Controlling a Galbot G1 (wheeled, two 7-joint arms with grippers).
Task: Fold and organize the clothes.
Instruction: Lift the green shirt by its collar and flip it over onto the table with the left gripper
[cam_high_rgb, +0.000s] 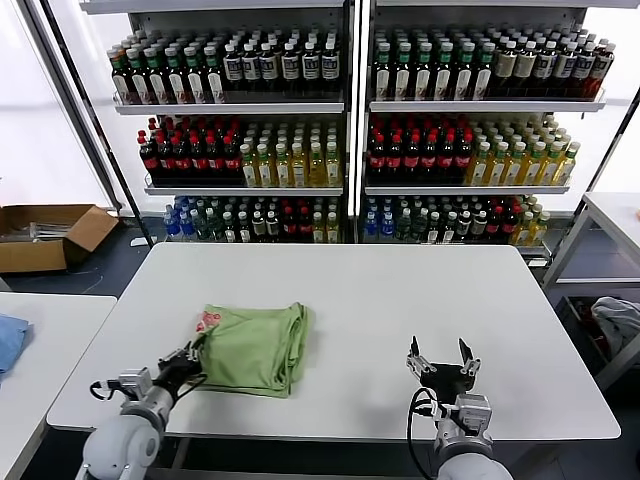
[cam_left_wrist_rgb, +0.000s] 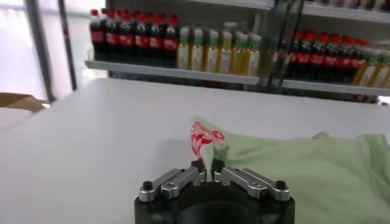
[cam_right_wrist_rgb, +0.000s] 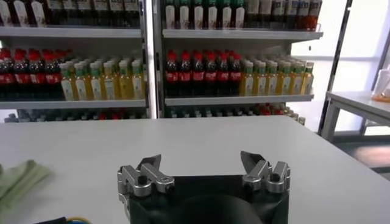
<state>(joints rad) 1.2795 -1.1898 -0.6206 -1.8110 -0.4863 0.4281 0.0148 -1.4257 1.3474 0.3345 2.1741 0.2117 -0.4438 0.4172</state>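
At the lower left of the head view we see our left gripper (cam_high_rgb: 192, 354) pinched tight on the near left edge of the folded green shirt (cam_high_rgb: 255, 347), which lies left of centre on the white table (cam_high_rgb: 400, 290). At lower right, our right gripper (cam_high_rgb: 441, 350) hovers over bare tabletop, jaws wide apart and holding nothing.

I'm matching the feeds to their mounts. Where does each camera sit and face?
Head view: high, looking down at white table; both arms.
Left wrist view: behind left claw, shut on green shirt; faces the bottle shelves.
Right wrist view: behind open right claw above the table, facing the shelves.
All share shirt, table, shelves.
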